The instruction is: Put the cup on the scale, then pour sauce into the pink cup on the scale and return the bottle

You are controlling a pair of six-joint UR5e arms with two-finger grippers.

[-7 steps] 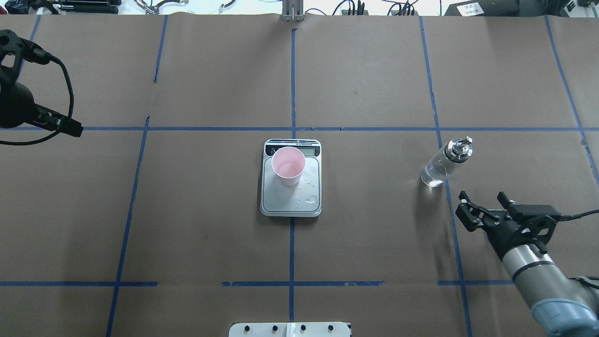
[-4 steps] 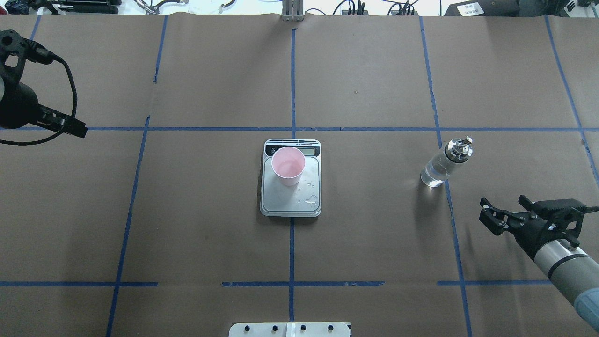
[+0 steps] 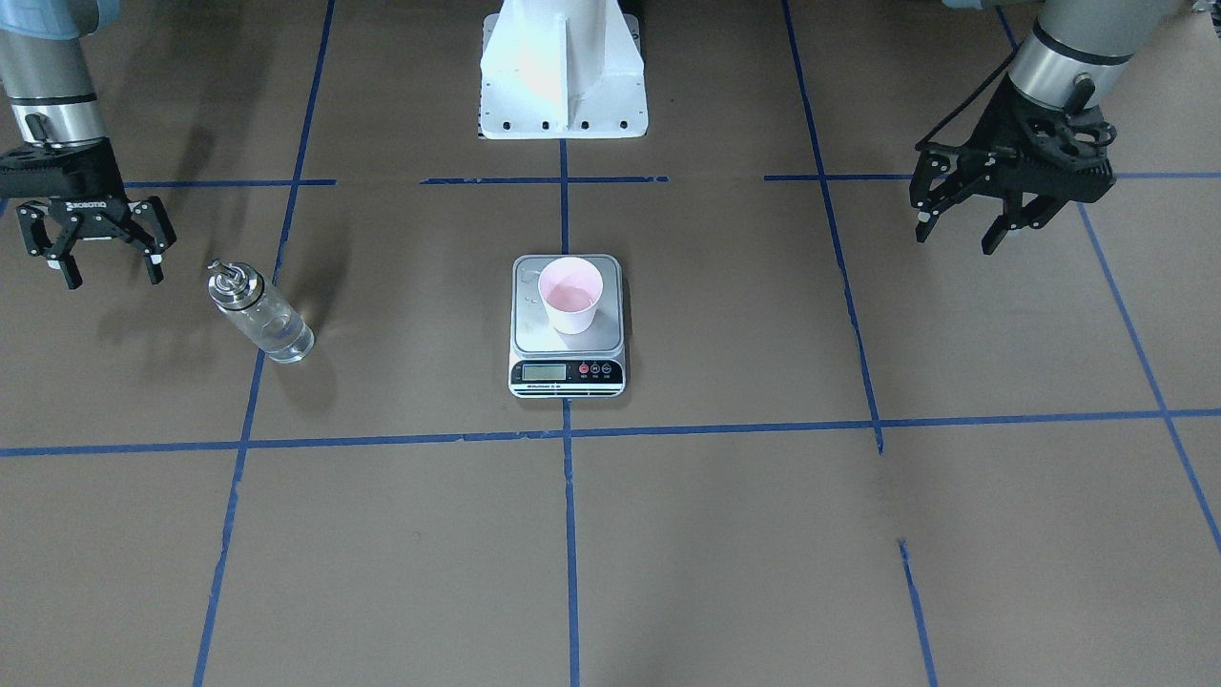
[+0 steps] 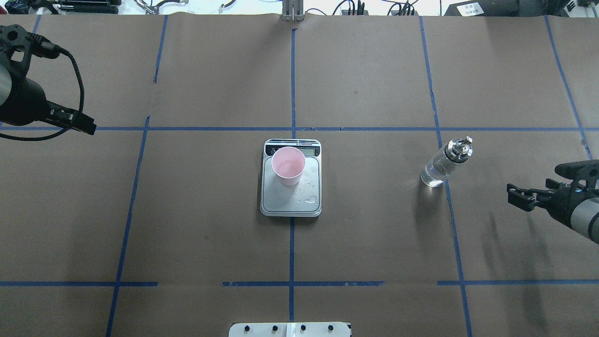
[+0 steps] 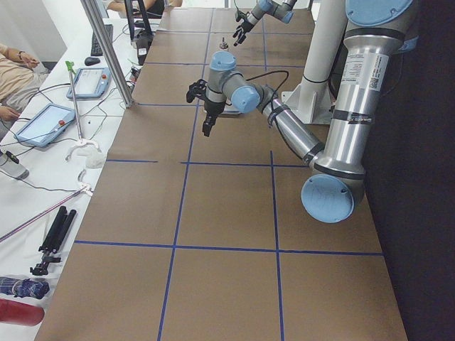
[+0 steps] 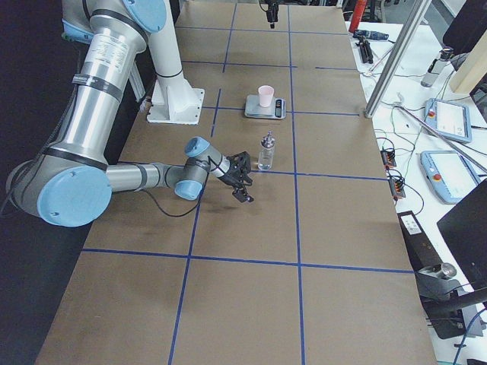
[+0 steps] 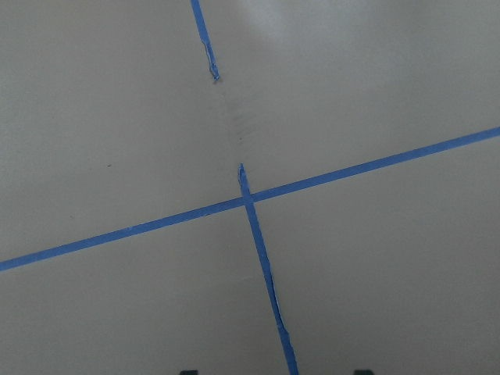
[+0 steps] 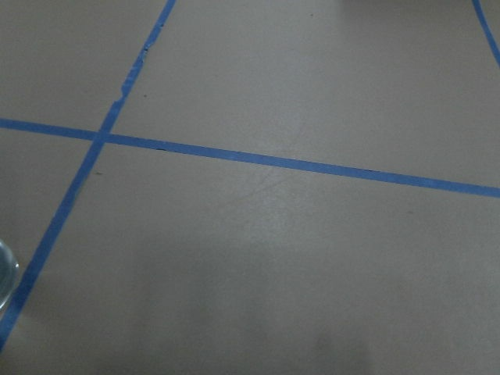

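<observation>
The pink cup (image 4: pixel 288 166) stands upright on the scale (image 4: pixel 290 205) at the table's middle, on the platform's display side; it also shows in the front view (image 3: pixel 570 294). Clear liquid seems to lie in its bottom. The bottle (image 4: pixel 442 166) stands upright on the table to the right, some clear sauce in it, touching nothing; the front view shows it too (image 3: pixel 262 315). My right gripper (image 3: pixel 112 277) is open and empty, beside the bottle and apart from it. My left gripper (image 3: pixel 954 243) is open and empty, far off on the other side.
Water drops (image 4: pixel 310 199) lie on the scale's platform. The white robot base (image 3: pixel 563 86) is at the table's near edge. Blue tape lines grid the brown table. A metal post (image 6: pixel 392 57) and tablets (image 6: pixel 449 122) stand on the operators' side.
My right gripper has drawn away from the bottle toward the table's right edge, still open. My left arm has shifted slightly. Cup, scale and bottle have not moved.
</observation>
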